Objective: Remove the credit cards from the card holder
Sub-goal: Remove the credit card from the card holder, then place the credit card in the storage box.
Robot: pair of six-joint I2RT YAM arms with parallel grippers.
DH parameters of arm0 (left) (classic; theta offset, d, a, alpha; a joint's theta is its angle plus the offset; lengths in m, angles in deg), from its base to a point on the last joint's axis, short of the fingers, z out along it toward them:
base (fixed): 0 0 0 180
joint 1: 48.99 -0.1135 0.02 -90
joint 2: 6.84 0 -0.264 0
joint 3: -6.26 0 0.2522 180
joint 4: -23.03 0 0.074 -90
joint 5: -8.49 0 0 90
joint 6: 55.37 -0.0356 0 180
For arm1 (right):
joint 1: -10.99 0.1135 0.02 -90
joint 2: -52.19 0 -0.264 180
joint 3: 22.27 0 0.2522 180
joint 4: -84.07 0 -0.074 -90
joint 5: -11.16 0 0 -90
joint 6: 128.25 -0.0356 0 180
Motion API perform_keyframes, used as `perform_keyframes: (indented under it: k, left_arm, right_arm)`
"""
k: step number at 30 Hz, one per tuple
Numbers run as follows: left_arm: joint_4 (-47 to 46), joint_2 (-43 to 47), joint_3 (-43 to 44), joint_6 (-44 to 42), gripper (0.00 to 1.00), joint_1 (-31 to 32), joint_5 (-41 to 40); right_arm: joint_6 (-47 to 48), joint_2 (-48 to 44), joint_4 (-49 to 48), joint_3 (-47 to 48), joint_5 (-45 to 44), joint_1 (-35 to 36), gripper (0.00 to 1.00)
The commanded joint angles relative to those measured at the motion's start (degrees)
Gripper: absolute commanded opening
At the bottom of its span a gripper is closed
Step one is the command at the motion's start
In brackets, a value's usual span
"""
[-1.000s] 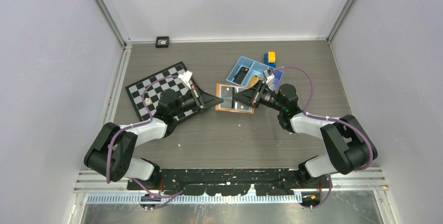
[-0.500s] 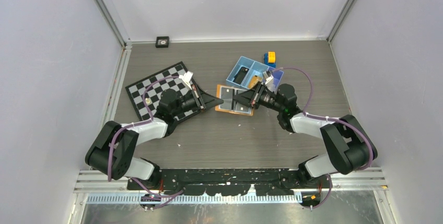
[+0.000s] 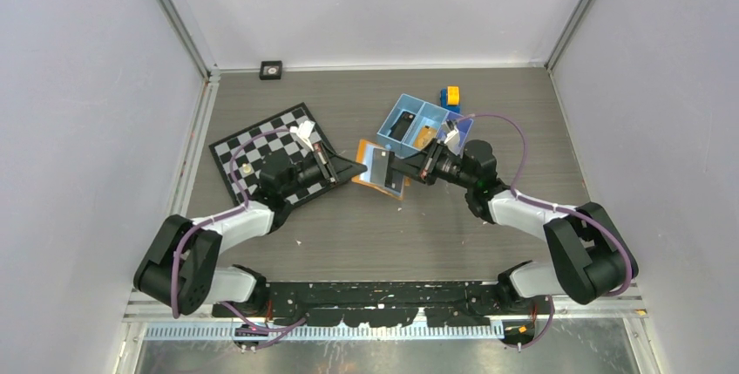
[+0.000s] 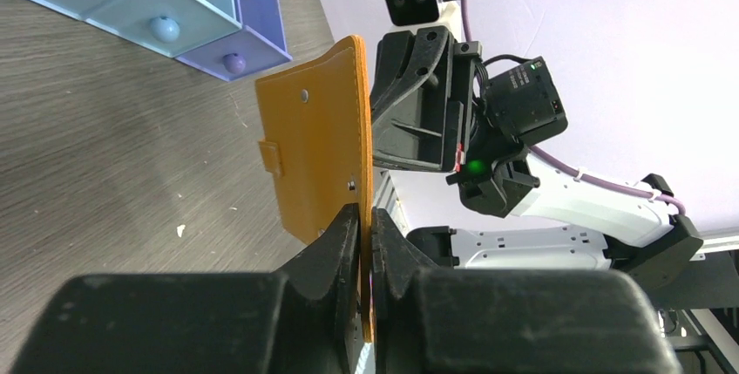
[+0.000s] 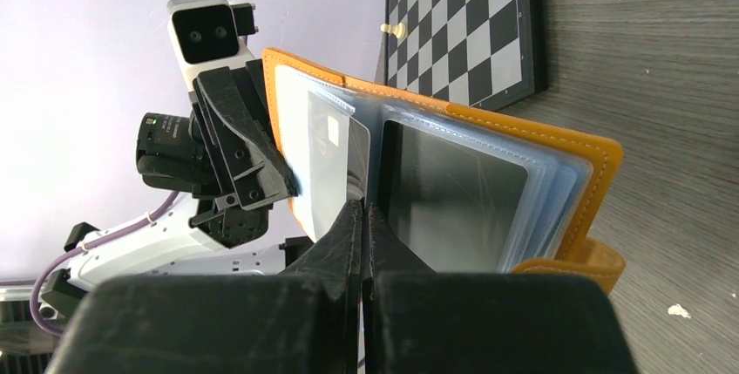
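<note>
Open holder (image 3: 376, 169) held tilted: left gripper (image 4: 366, 221) pinches its orange cover (image 4: 318, 147) at 9 o'clock, right gripper (image 5: 363, 213) clamps clear sleeves (image 5: 453, 191) at 3 o'clock, tray (image 3: 395, 113) at 1.

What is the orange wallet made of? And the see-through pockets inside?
The card holder looks like leather or fake leather, I cannot tell which: smooth matte orange, with stitching along its edge. The sleeves inside look like thin clear plastic: greyish, slightly shiny, and a pale card shows through one.
</note>
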Motion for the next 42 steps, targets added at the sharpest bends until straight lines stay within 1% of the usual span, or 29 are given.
perform_keyframes:
  k: [1,7,12,14,17,21,24,27,31,35,39,42]
  left_arm:
    - [-3.2,2.0,-0.4,-0.8,0.09,-0.7,-0.8]
    - [-3.0,3.4,-1.7,-0.3,0.04,-2.1,-1.8]
    - [1.2,6.6,-2.6,-1.9,0.0,-3.6,-4.1]
    - [5.8,8.6,-2.5,-3.9,0.0,-4.0,-5.9]
    - [17.2,12.3,-1.3,-8.0,0.0,-4.1,-11.0]
    - [25.0,15.8,-0.3,-11.8,0.0,-4.2,-15.4]
    - [30.7,18.1,0.6,-13.6,0.0,-4.2,-18.4]
    - [33.5,20.4,0.8,-14.6,0.0,-4.1,-20.9]
    - [34.5,22.0,0.4,-14.9,0.0,-4.2,-22.2]
    - [35.0,22.0,0.5,-14.9,0.0,-4.2,-22.4]
    - [35.3,21.9,0.6,-14.6,0.0,-4.2,-22.4]
    - [35.5,22.1,0.7,-14.5,0.0,-4.2,-22.2]
  right_arm:
    - [0.6,-1.4,-0.9,0.7,-0.8,-0.8,0.0]
    - [0.3,-2.7,-0.6,-0.3,-1.7,-1.9,0.0]
    - [0.3,-3.2,1.2,-1.2,-3.5,-3.8,0.0]
    - [0.2,-3.3,2.0,-1.3,-4.0,-4.7,0.01]
    - [0.7,-3.4,3.5,-1.1,-5.0,-5.7,0.01]
    - [2.3,-3.0,8.4,1.2,-8.1,-6.5,0.01]
    - [4.1,-2.6,13.6,4.4,-12.5,-6.7,0.0]
    - [5.1,0.2,17.0,8.0,-16.3,-6.6,0.0]
    - [4.4,5.2,17.0,11.5,-18.2,-6.6,0.0]
    - [2.9,10.8,16.3,15.8,-20.3,-6.7,0.01]
    - [4.6,15.6,19.0,21.4,-23.3,-6.7,0.01]
    - [4.9,19.2,19.4,24.8,-23.6,-6.6,0.0]
